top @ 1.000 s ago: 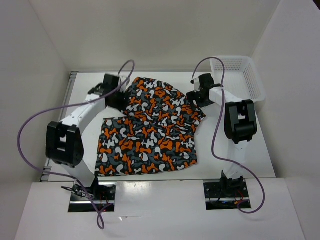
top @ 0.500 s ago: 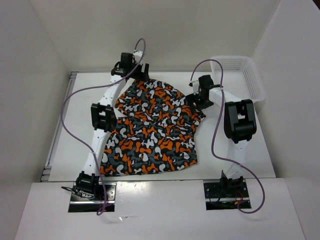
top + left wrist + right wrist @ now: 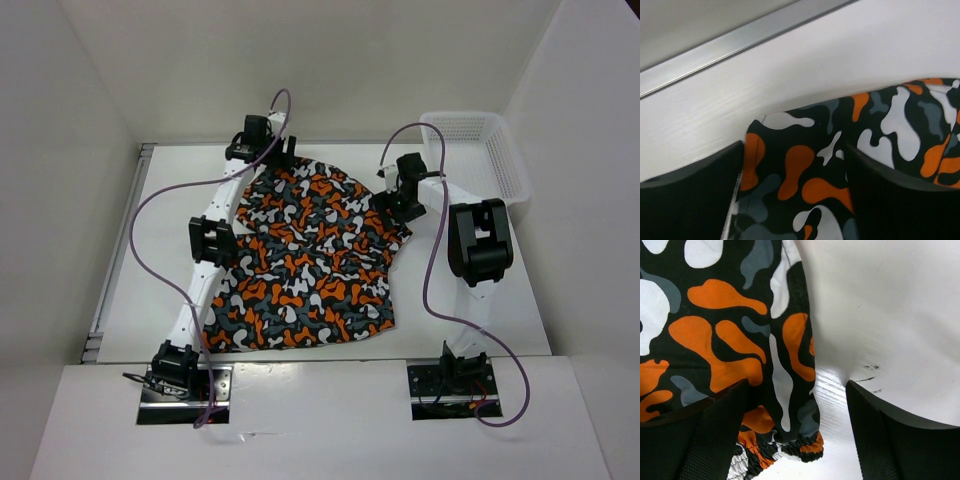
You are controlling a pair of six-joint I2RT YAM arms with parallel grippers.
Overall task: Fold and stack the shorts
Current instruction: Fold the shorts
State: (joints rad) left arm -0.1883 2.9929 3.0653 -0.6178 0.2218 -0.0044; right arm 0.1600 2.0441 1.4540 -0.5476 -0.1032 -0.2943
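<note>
The left gripper has swung to the far corner of the soft orange-black-white camouflage shorts; it and the right gripper gape wide, with the hems between their fingers.

the white table carries the spread shorts and a mesh basket.

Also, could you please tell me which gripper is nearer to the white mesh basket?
Right. The right gripper sits just left of the basket, at the shorts' right edge; the left gripper is across the shorts at their far-left corner.
</note>
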